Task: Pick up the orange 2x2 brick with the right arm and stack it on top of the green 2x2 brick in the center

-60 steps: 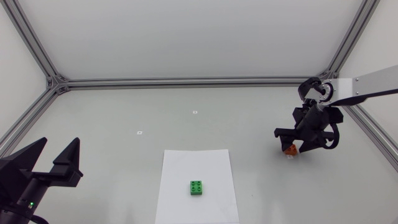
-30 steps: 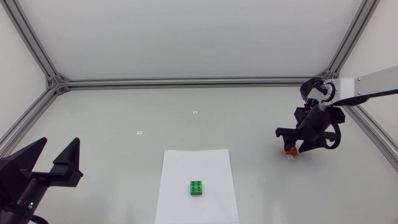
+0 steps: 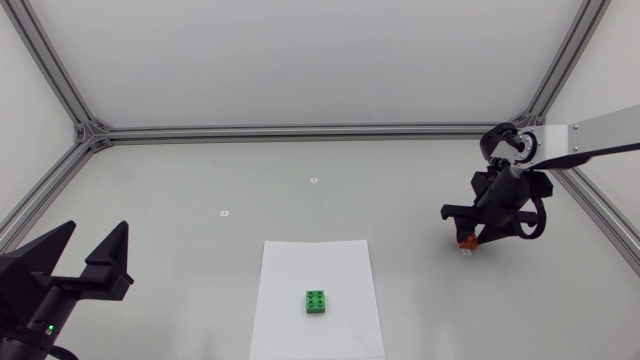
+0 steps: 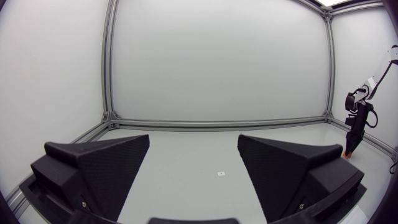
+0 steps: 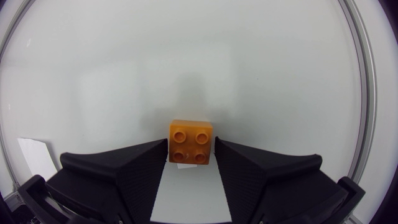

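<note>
now fingers (image 5: 140, 165) of right gripper (image 5: 190, 152) clamping orange brick (image 5: 190, 142) from both sides, studs up, low at table (image 3: 200, 180) far right, likely securing grip for lift. green brick (image 3: 317, 301) sitting on white sheet (image 3: 300, 265) at centre, well apart, serving as stacking base. left gripper (image 4: 194, 146) resting at left edge, fingers spread, holding nothing. no containers showing.

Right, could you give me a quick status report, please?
Left gripper open, parked. Right gripper shut on orange brick, down on the table. Green brick on white sheet; nothing between bricks.
</note>
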